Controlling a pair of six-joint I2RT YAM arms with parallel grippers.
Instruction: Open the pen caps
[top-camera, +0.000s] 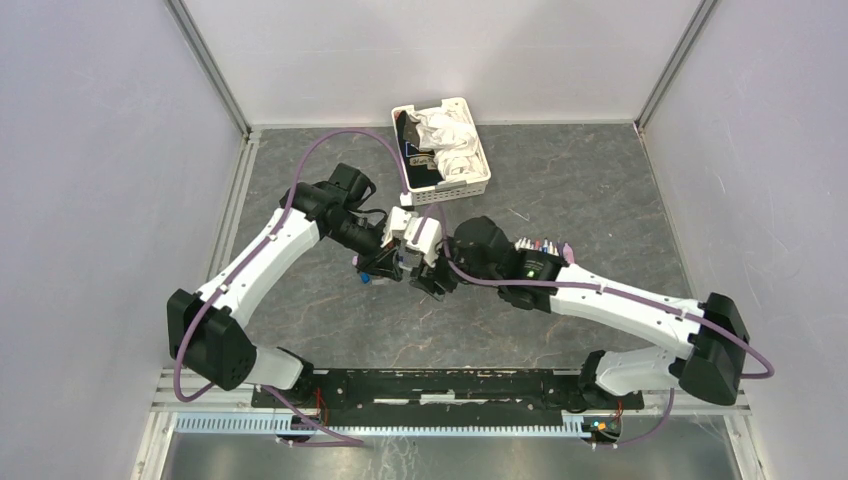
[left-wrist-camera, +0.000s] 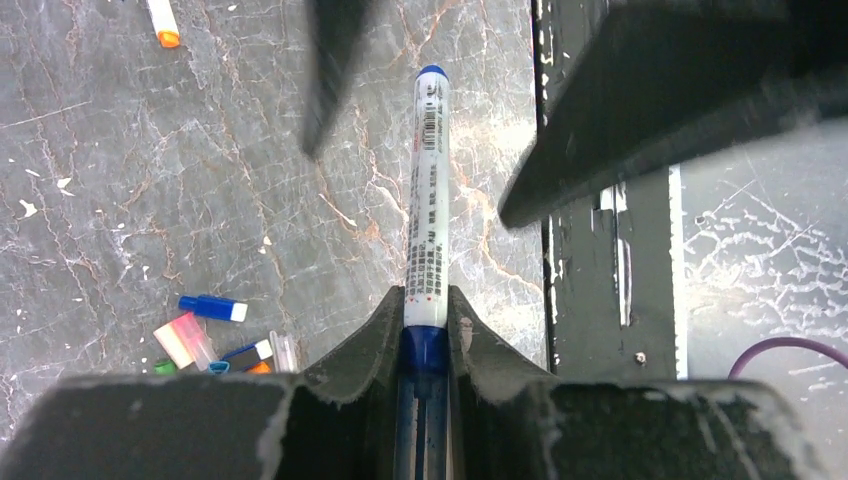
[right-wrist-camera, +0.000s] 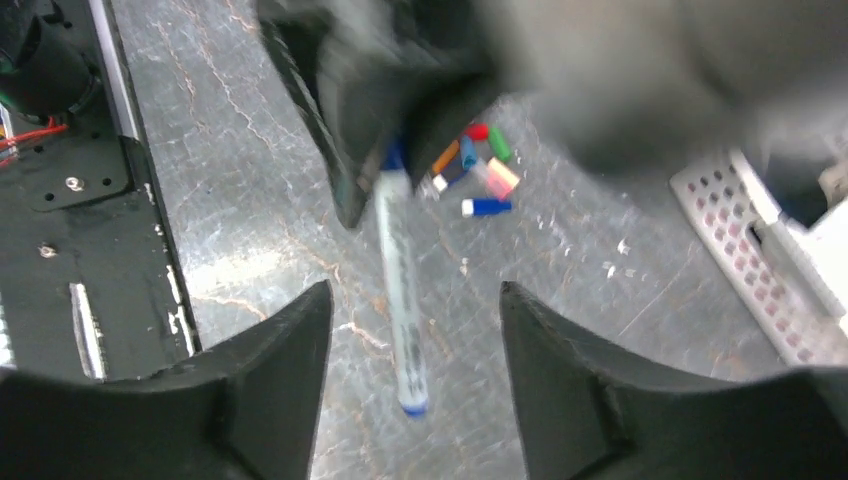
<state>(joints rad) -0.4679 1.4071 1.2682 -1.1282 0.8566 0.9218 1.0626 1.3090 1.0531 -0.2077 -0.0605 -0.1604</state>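
Pen caps (left-wrist-camera: 205, 340), loose and in mixed colours, lie clustered on the grey table (left-wrist-camera: 120, 200), left of the held pen. Left gripper (left-wrist-camera: 427, 318) pinches a white pen (left-wrist-camera: 428, 190) by its blue end. Right gripper (right-wrist-camera: 415, 295) has its fingers spread wide, straddling the pen's free end without touching. White basket (top-camera: 470, 185) sits beyond.
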